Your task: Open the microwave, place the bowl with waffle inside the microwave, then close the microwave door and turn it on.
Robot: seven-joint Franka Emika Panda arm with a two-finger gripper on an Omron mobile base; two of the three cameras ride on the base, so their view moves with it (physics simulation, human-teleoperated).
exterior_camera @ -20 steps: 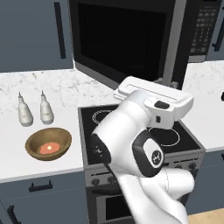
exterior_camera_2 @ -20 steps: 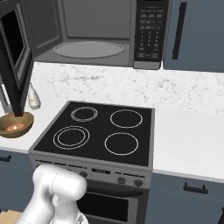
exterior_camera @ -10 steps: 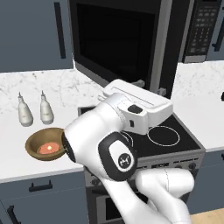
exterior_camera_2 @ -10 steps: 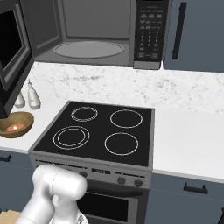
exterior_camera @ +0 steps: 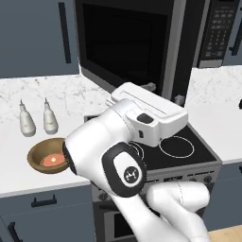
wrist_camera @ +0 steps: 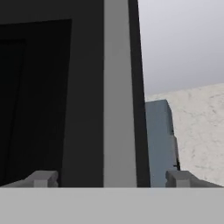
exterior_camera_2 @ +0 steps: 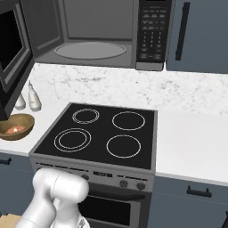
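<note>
While the microwave door (exterior_camera: 125, 45) now hangs swung out to the left, its cavity lies exposed in the right base view, grey walls around a round turntable (exterior_camera_2: 90, 50), with the keypad (exterior_camera_2: 150, 32) at three o'clock of the opening. A second earlier the fingers were nearly pressed together at the door's edge; they have since spread wide, and the gripper (wrist_camera: 111, 177) pinches nothing. Judged from this, the opening step is done and the door has been let go.

The hand view looks along the spread fingers at the door's steel-grey frame (wrist_camera: 117, 92), which stands upright between the two tips; whether either tip touches it cannot be told. Pale marbled wall (wrist_camera: 197, 127) shows at three o'clock of the frame.

The left base view gives what the others lack: the arm's white bulk in front of the stove (exterior_camera: 182, 149), its hand reaching up toward the door's lower edge. At nine o'clock of the stove sits the wooden bowl (exterior_camera: 47, 156) on the counter, the waffle (exterior_camera: 53, 160) lying inside it, two small bottles (exterior_camera: 37, 119) just behind.

The right base view shows the four rings bare, with the bowl at the far left edge, well apart from the cavity. The next move, presumably, is to the right across the stove.
</note>
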